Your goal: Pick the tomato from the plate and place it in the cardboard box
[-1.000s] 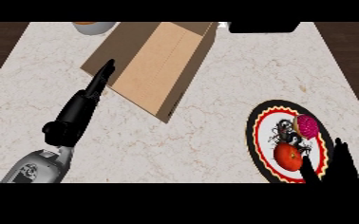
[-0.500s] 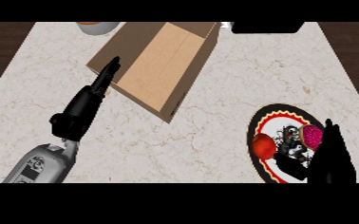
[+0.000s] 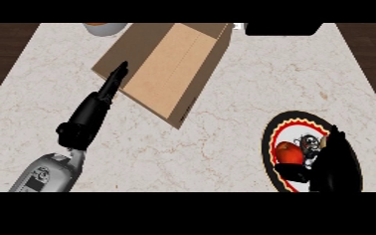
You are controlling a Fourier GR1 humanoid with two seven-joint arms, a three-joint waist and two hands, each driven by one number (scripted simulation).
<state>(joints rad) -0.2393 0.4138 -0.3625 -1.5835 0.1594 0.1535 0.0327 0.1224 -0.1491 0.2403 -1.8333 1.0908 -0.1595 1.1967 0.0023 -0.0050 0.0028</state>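
Right hand (image 3: 334,164) sits at the lower right, over the right half of the plate (image 3: 269,138); it reads as a black mass from here, can't tell whether it's closed or open; it's right against the tomato (image 3: 288,152) on that side, contact not confirmable.

Tomato is on the plate, left of centre, red, partly fringed by the hand's dark outline; not in the box.

Plate: black rim, red-and-yellow zigzag ring inside it, pale middle with a dark figure mostly hidden by the hand; it sits near the counter's near-right corner.

Left hand (image 3: 92,114) is well apart on the other side, open, fingers (image 3: 116,77) straight and pointing up-view; the tips overlap the near-left edge of the cardboard box (image 3: 172,67); touching or just above, can't say; holds nothing; grey forearm (image 3: 46,175) comes in from the lower left.

Box is tan, skewed to the counter edges, sitting in the far-centre part of the top, a crease line running along it; well apart from the plate.

Counter (image 3: 242,104): pale marble with faint brown veining, bare between box and plate.

Far edge: a grey bowl (image 3: 104,28) beside the box's far-left corner, a black object (image 3: 283,28) to the far right; dark wood (image 3: 15,45) shows past both side edges of the top.
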